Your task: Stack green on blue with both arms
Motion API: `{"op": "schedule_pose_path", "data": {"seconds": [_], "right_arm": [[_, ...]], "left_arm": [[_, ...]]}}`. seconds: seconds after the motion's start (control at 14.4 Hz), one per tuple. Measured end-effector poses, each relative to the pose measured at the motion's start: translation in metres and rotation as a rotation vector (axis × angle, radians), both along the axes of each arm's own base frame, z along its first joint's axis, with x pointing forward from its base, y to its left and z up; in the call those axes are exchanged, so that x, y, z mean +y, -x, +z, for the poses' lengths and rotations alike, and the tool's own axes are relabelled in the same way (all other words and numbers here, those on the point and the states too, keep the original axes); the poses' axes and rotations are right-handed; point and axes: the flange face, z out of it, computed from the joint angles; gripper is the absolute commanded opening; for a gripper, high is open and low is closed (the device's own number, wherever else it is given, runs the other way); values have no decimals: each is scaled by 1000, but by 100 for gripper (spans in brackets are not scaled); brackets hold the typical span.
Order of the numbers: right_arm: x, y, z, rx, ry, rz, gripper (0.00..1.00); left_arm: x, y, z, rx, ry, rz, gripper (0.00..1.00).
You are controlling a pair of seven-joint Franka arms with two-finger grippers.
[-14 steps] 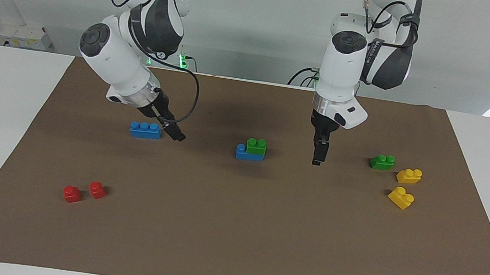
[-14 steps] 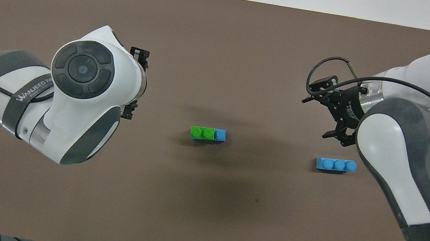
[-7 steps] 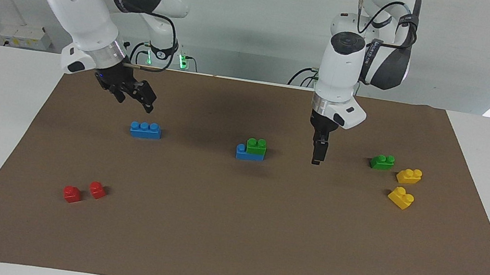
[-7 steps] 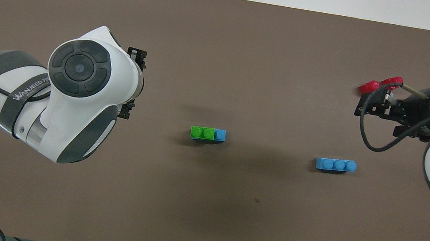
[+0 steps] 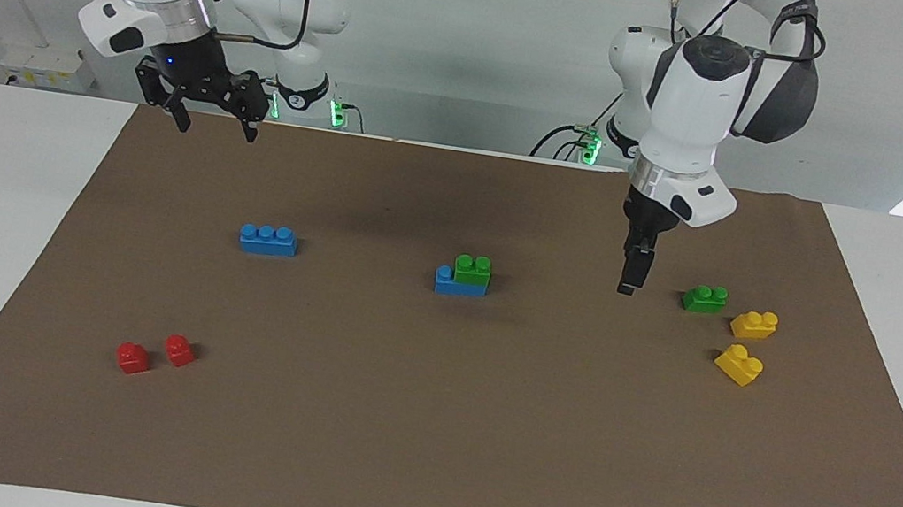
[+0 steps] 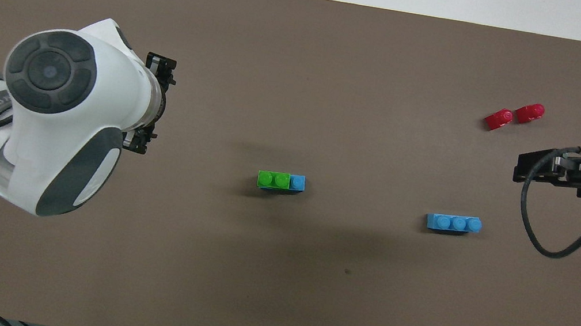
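I see one green brick (image 5: 472, 268) sitting on a blue brick (image 5: 447, 281) mid-mat. My left gripper (image 5: 633, 272) hangs beside the other green brick (image 5: 704, 298), my right gripper (image 5: 208, 114) is up high; both have fingers apart, holding nothing

Likely robotics lab: two white arms (image 5: 689, 101), brown mat (image 5: 425, 429), bare wall.

Right claw (image 5: 207, 119) raised, fingers spread, left claw (image 5: 632, 273) pointing down, empty
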Motion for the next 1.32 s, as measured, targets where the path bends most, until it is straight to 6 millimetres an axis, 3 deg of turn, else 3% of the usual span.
{"op": "schedule_pose_path", "data": {"seconds": [0.62,0.83,1.04,1.32], "right_arm": [[-16,3,4,1,2,-29,97],[-18,3,4,2,2,-34,96],[-19,3,3,3,3,-35,96],[-20,3,2,5,13,-35,96]], "left_arm": [[143,-1,51,121,-99,-650,100],[178,1,58,146,-94,-863,100],[196,5,77,148,-75,-986,100],[184,9,106,130,-56,-1019,100]]}}
